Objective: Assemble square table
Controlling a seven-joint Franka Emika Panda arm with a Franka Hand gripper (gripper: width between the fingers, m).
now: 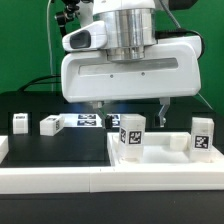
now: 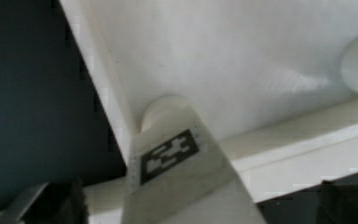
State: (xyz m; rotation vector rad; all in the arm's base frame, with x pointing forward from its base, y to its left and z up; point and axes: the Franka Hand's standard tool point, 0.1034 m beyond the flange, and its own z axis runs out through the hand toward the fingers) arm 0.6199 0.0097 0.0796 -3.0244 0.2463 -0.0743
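Overhead, wide-spread gripper (image 1: 130,107) above smooth white plastic square slab (image 1: 165,152), blocky tagged leg (image 1: 131,131) upright.

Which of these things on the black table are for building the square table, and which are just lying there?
For the job:
square slab
tagged legs

Just there:
marker board
long white rail
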